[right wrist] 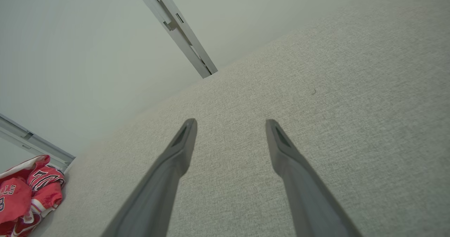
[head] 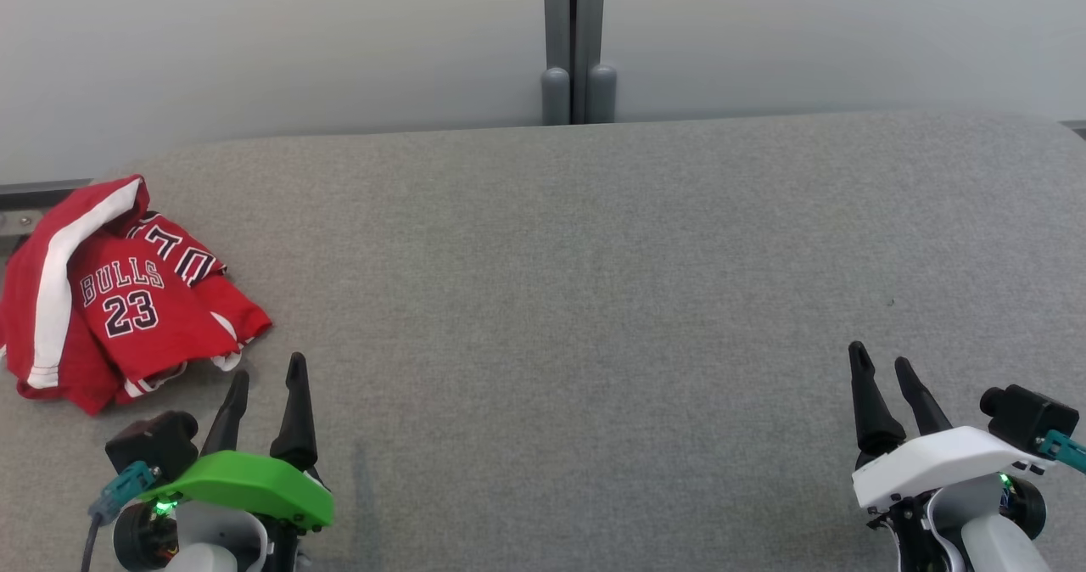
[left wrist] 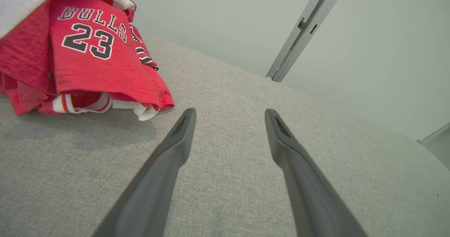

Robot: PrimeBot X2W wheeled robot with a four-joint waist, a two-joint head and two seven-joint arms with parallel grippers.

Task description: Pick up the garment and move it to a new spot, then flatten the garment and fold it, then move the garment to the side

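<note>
The jersey [head: 127, 300] lies bunched at the bench's [head: 594, 241] left edge. The left gripper [head: 268, 365] and right gripper [head: 879, 354] gape empty. Pinching a thick fold looks best.

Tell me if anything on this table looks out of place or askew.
The red jersey lies crumpled in a heap near the left edge of the grey table, folded over itself with its lettering skewed. Nothing looks spilled or damaged.
</note>
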